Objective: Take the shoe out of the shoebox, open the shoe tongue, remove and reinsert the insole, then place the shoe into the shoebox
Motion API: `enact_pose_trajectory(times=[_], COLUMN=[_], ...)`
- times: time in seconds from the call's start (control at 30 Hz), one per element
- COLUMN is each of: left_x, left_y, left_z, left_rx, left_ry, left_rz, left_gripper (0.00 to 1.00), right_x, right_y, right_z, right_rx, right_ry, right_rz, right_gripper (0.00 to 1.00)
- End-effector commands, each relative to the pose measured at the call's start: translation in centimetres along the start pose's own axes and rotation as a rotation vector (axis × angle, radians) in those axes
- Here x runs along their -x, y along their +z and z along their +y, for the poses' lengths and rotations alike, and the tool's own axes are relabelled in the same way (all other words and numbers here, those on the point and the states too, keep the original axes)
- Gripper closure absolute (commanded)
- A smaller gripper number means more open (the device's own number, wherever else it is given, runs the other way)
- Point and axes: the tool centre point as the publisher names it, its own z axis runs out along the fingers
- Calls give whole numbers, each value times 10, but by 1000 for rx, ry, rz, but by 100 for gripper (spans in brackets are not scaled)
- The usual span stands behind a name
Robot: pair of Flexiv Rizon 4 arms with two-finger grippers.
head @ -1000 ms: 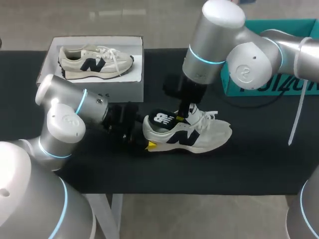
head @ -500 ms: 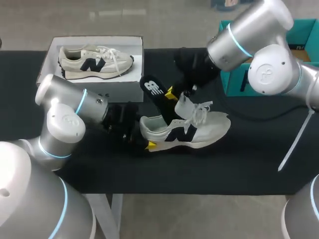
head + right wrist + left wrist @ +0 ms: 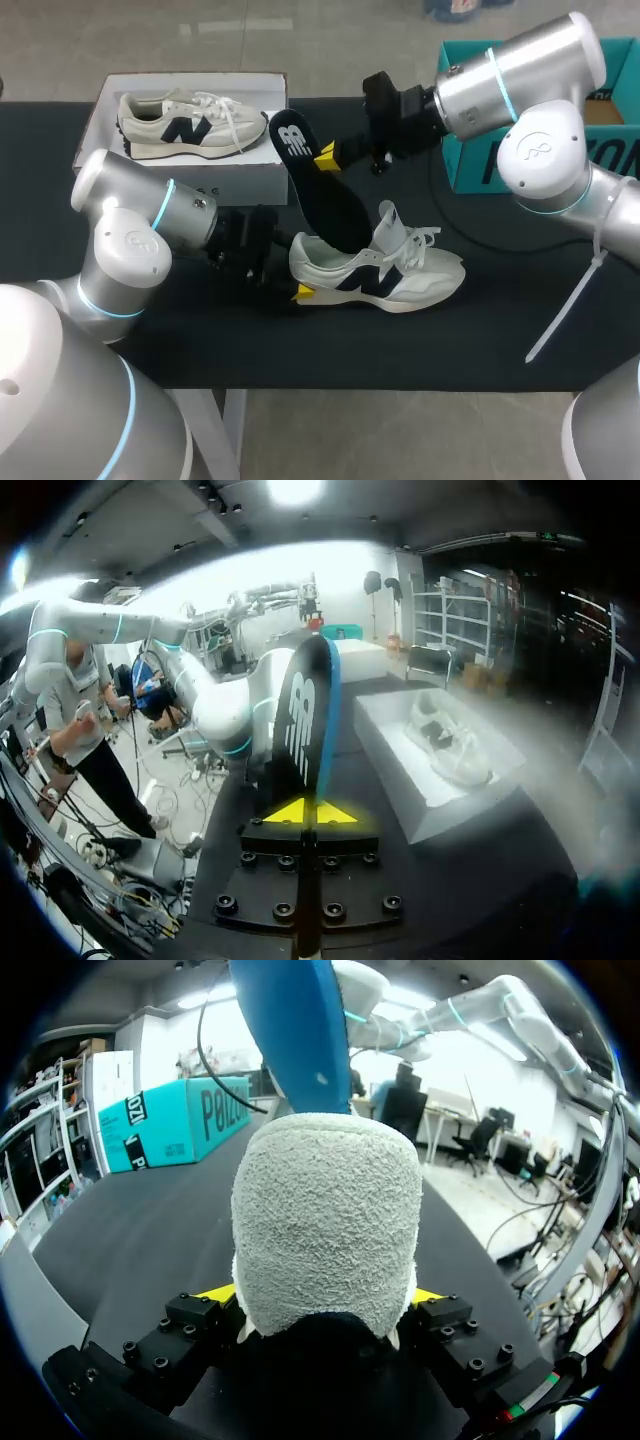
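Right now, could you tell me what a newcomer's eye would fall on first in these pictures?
The black insole stands out, held slanting upward by the right end effector, its lower end at the opening of the white shoe. The left end effector grips that shoe by the heel on the table; a second shoe lies in the white shoebox behind.
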Motion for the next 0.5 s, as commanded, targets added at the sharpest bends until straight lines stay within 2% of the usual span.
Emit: enact_pose_trajectory(times=[0.03,0.07,0.5], left_x=[0,0,0], left_y=[1,1,1], left_z=[0,0,0], left_rx=[1,1,1], left_ry=[0,0,0], left_rz=[-1,-1,-1], left_gripper=[100,100,100], right_x=[-19,-22,-22], right_y=[-32,-34,-34], right_z=[15,23,23], right_rx=[17,-11,-11], right_ry=[3,-47,-47], right_rz=[12,60,60], right_gripper=[100,100,100])
